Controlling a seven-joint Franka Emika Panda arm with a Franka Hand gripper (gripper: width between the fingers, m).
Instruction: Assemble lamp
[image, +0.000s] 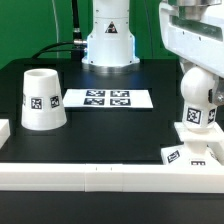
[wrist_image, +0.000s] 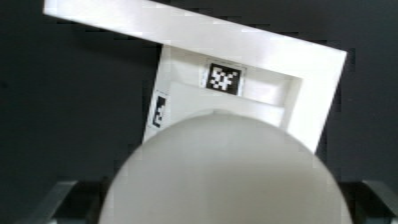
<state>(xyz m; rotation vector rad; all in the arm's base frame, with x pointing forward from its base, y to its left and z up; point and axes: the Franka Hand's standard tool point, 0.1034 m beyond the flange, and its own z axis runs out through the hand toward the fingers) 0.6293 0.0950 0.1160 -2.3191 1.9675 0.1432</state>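
Observation:
The white ball-shaped bulb (image: 197, 98) stands upright on the low square base (image: 190, 150) at the exterior view's right, close to the front rail. My gripper (image: 200, 70) comes down from above and is shut on the bulb's top. In the wrist view the bulb (wrist_image: 222, 165) fills the lower part between my dark fingers (wrist_image: 71, 200), with the base (wrist_image: 222, 85) and its tag beneath it. The tapered shade (image: 42, 98) stands alone, wide end down, at the exterior view's left.
The marker board (image: 108, 98) lies flat in the middle of the black table. A long white border rail (image: 100, 172) runs along the front; its corner shows in the wrist view (wrist_image: 196, 30). The arm's base (image: 108, 40) stands at the back.

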